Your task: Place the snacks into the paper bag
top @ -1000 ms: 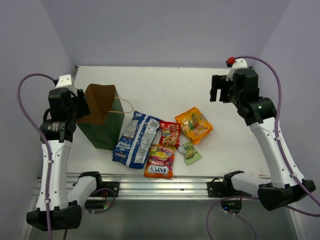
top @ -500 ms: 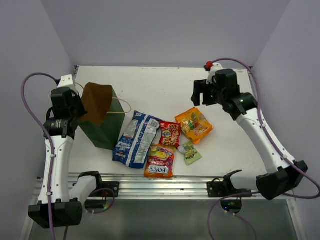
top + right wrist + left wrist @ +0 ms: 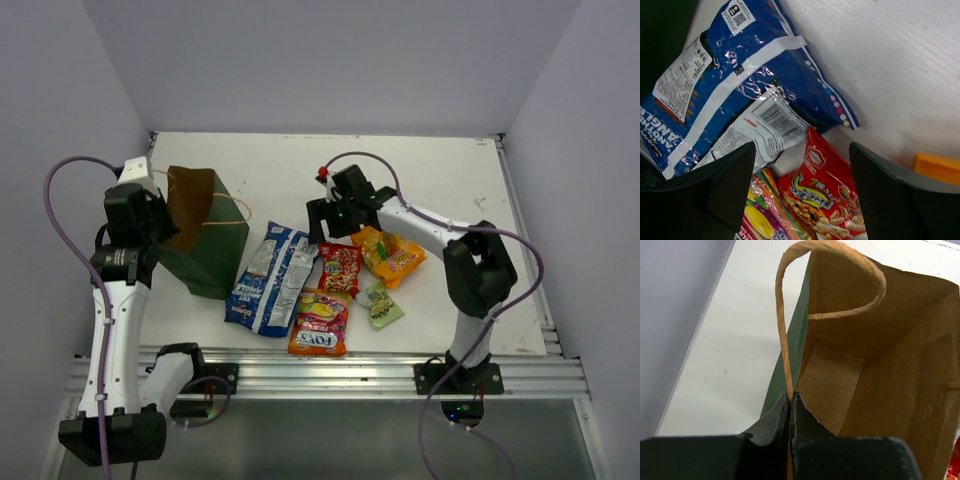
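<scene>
The paper bag stands at the table's left, dark green outside with its brown inside showing. My left gripper is shut on the bag's near rim, at the foot of a tan handle. The snacks lie flat right of the bag: a blue-and-white bag, a red packet, an orange one, the FOX'S packet and a small light-green one. Above the red packet's upper end hovers my right gripper, open and holding nothing.
The bag's other handle loops out toward the packets. An aluminium rail runs along the table's near edge. Lilac walls close in the left, back and right sides. The right arm's cable arcs over the table's middle.
My left jaws have closed on the bag's rim. The right arm has swung from the back right corner leftward and down, over the packets.
</scene>
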`<state>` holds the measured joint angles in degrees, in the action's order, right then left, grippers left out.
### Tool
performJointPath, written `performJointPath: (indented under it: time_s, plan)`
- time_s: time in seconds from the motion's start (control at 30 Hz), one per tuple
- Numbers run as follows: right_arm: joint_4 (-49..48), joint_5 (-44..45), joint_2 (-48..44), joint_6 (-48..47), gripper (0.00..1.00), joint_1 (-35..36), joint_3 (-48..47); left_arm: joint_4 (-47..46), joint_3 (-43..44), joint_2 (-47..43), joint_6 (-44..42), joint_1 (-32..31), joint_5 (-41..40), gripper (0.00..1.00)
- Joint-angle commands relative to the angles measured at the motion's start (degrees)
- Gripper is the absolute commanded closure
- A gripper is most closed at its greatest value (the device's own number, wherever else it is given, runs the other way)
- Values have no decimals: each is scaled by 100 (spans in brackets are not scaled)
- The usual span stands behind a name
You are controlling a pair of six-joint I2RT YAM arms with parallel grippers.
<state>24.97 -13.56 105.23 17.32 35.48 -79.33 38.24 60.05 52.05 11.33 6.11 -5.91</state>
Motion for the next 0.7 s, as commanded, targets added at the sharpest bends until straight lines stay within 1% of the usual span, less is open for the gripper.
performJointPath:
  time_s: [0.0,0.17,0.33,0.37,0.4,0.43,0.47,0.5,0.53,0.6,0.63,0.67]
  plan:
    - [-537,-524,348,88,20,116,-522,105,-117,-28,176,48,257,100]
    - [-598,-761,954,-53,20,204,-803,166,-11,15,194,22,266,100]
    - [-687,-885,1271,-132,21,248,-768,184,77,59,211,4,266,100]
    - [-669,-902,1333,-141,23,257,-751,193,86,51,203,4,266,100]
    - [-652,-920,1412,-185,31,257,-742,193,77,42,211,4,266,100]
    - [-643,-920,1447,-211,31,257,-724,184,77,42,220,4,266,100]
    - [-634,-920,1465,-229,40,248,-689,175,68,33,220,4,266,100]
    - [-616,-929,1517,-290,46,257,-680,175,68,33,246,4,266,100]
    - [-538,-929,1535,-308,66,248,-680,175,59,16,264,4,266,100]
    - [-423,-903,1544,-404,85,257,-707,175,42,7,325,4,327,100]
    - [-292,-876,1527,-431,91,248,-724,166,42,-11,361,4,354,100]
    - [-187,-824,1483,-475,100,257,-776,166,42,-20,378,4,363,100]
